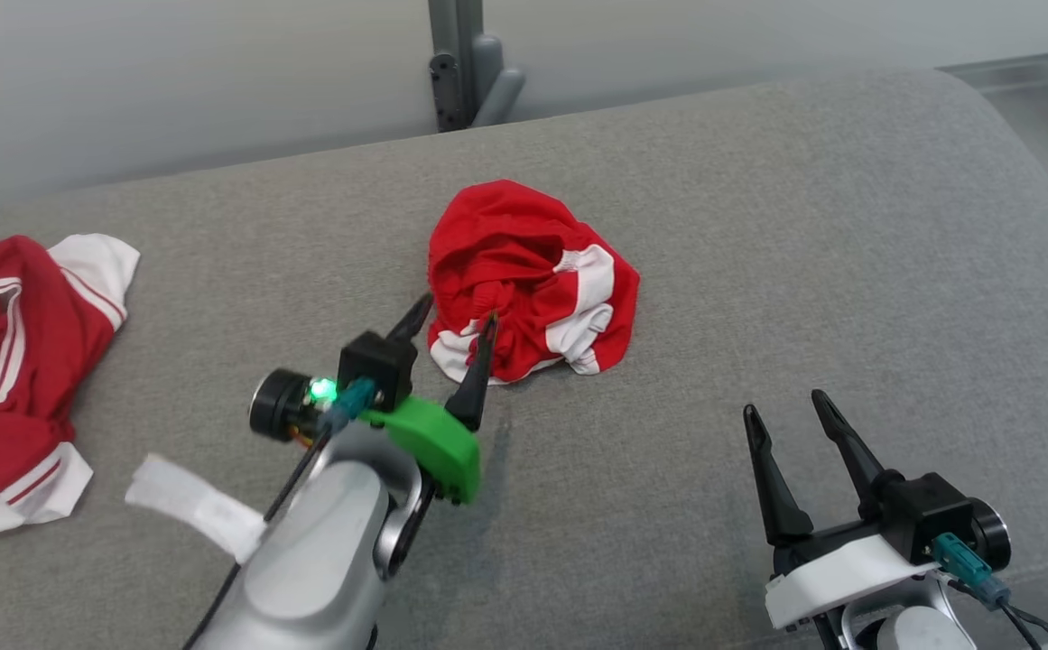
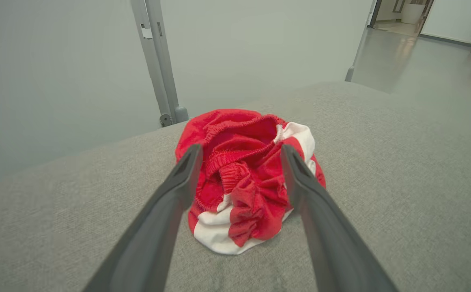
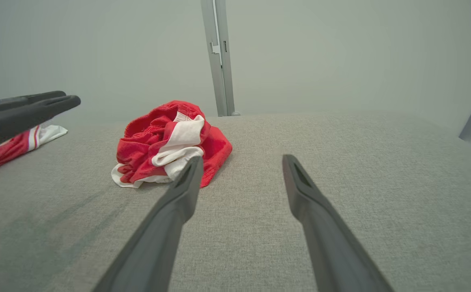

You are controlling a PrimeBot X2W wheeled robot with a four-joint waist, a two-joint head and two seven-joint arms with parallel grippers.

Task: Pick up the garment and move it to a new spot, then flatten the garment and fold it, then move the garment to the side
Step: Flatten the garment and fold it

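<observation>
Closely, left hand (image 1: 458, 310) gapes toward garment (image 1: 533, 262).

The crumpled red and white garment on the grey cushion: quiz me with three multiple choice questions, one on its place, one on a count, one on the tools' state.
1. Where is the crumpled red and white garment relative to the left tool?
A. Directly ahead of its spread fingers
B. Far behind it
C. On the floor

2. How many red and white garments lie on the grey fabric cushion?
A. One
B. Two
C. Four

3. How do the left tool and the right tool stand?
A. Both shut
B. Both open, empty
C. Left shut on cloth

Answers: 1 A, the left wrist view frames it between the fingers; 2 B, a second garment lies at the cushion's left end; 3 B, both finger pairs are spread, gripping nothing.
</observation>
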